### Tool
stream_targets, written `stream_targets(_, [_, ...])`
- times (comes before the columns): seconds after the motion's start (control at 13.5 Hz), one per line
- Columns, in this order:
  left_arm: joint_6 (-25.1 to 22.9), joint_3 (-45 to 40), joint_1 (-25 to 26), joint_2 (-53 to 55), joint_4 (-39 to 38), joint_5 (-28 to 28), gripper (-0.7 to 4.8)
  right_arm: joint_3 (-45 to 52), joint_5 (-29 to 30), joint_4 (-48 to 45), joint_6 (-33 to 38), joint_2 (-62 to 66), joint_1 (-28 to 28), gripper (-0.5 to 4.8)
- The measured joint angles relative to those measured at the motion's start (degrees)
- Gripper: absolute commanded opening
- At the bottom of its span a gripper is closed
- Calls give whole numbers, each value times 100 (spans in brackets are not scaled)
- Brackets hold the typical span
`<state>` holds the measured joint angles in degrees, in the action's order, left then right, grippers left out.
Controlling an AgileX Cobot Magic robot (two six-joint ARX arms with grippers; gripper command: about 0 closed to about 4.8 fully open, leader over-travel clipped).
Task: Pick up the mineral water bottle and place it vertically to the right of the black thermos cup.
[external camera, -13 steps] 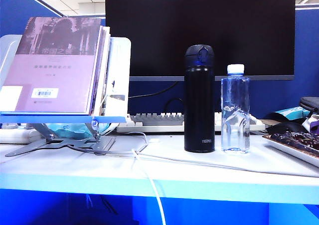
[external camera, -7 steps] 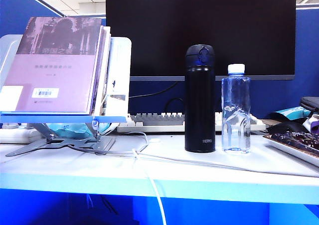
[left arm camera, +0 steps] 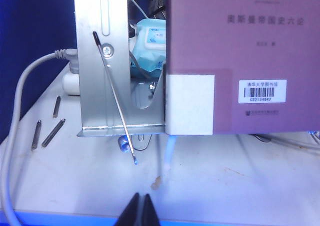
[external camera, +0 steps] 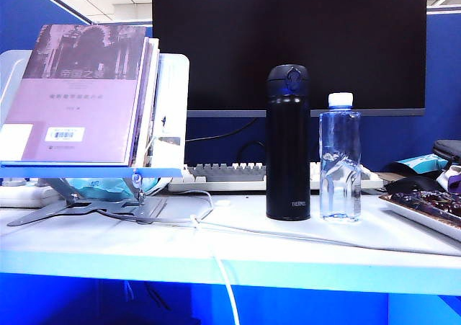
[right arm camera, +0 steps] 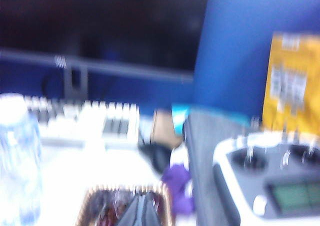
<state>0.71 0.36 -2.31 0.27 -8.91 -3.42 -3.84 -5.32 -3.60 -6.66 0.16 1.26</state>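
On the white surface [external camera: 302, 242], the black thermos cup [external camera: 288, 143] stands upright before the dark monitor [external camera: 288, 44], with the mineral water bottle [external camera: 340, 157] upright just beside it on the right side of the exterior view, a narrow gap between them. Left tool [left arm camera: 141, 212]: fingers together, holding nothing, low before the book stand [left arm camera: 107, 65]. Right tool [right arm camera: 141, 212]: blurred, fingers together and empty, near a tray [right arm camera: 125, 206], bottle off to one side
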Motion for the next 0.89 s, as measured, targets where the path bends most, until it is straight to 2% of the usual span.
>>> stream_targets(0.22, [0, 0, 0, 0, 0, 0, -4, 264, 105, 109, 42, 0, 4, -5])
stream_targets(0.59, [0, 0, 0, 0, 0, 0, -4, 317, 238, 1364, 284, 4, 92, -5])
stream_targets(0.89, [0, 0, 0, 0, 0, 0, -4, 313, 247, 1377, 321, 0, 101, -1])
